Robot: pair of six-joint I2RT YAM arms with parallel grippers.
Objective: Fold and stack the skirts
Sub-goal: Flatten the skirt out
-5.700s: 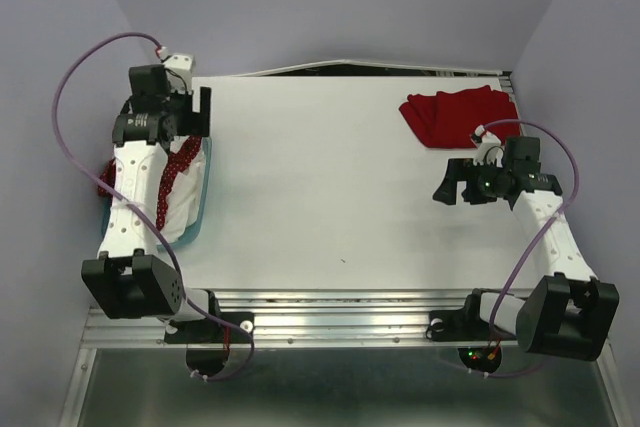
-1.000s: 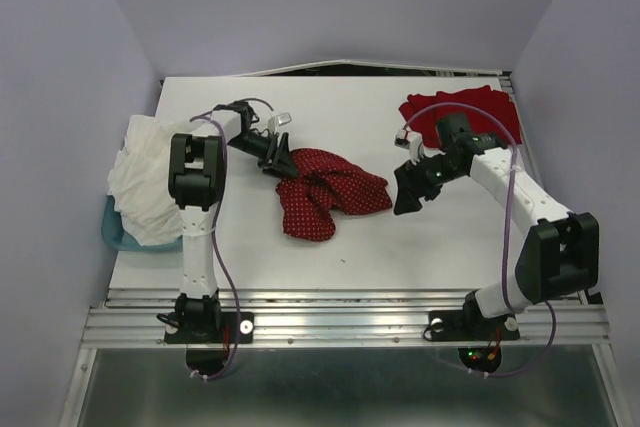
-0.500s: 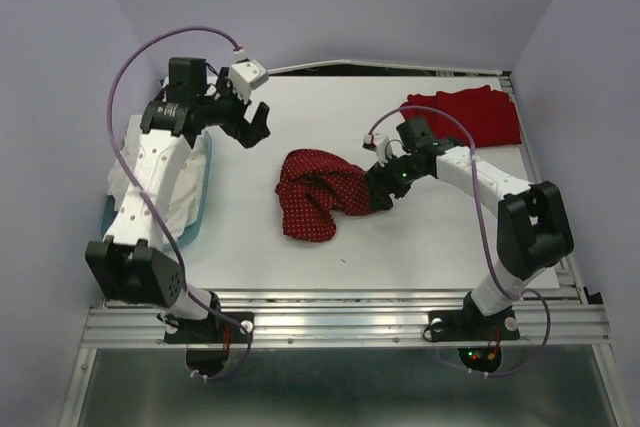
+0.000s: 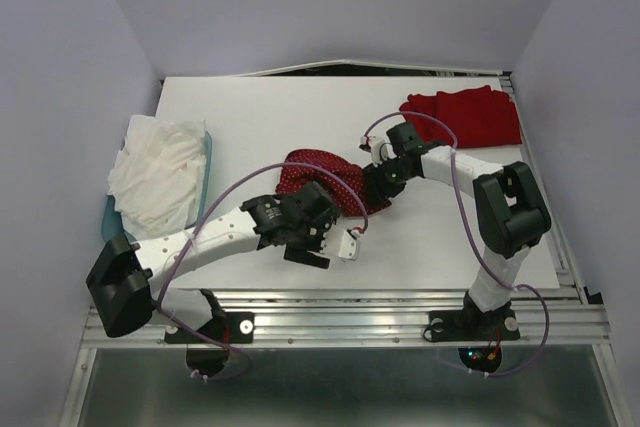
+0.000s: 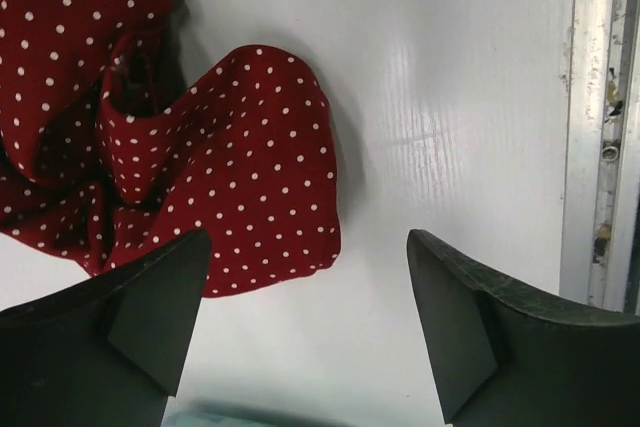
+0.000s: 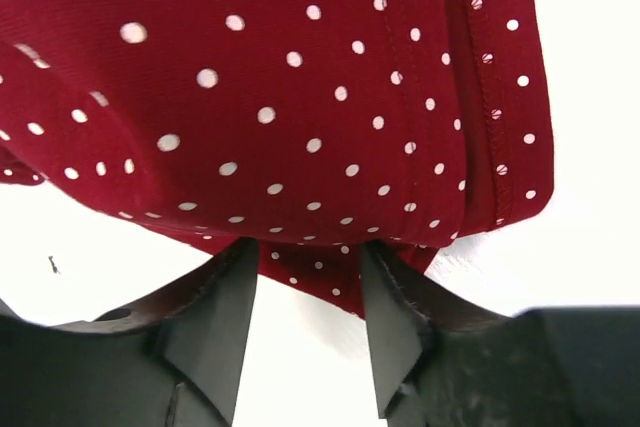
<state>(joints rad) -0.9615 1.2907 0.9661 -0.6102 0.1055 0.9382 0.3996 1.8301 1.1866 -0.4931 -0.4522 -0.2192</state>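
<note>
Skirt (image 5: 230,147), polka-dotted, crumpled; right hand (image 6: 305,257) straddles hem; left hand (image 5: 308,247) agape.

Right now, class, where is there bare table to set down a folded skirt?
Free: the far strip of table between the bin and the plain red skirt; also the near right corner, between right arm and rail. Crowded: the centre, where left gripper and right gripper sit at the dotted skirt.

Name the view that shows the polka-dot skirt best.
Top external: the polka-dot skirt lies as one crumpled heap, partly hidden. Left wrist shows one bunched side; right wrist, only a hemmed edge.
</note>
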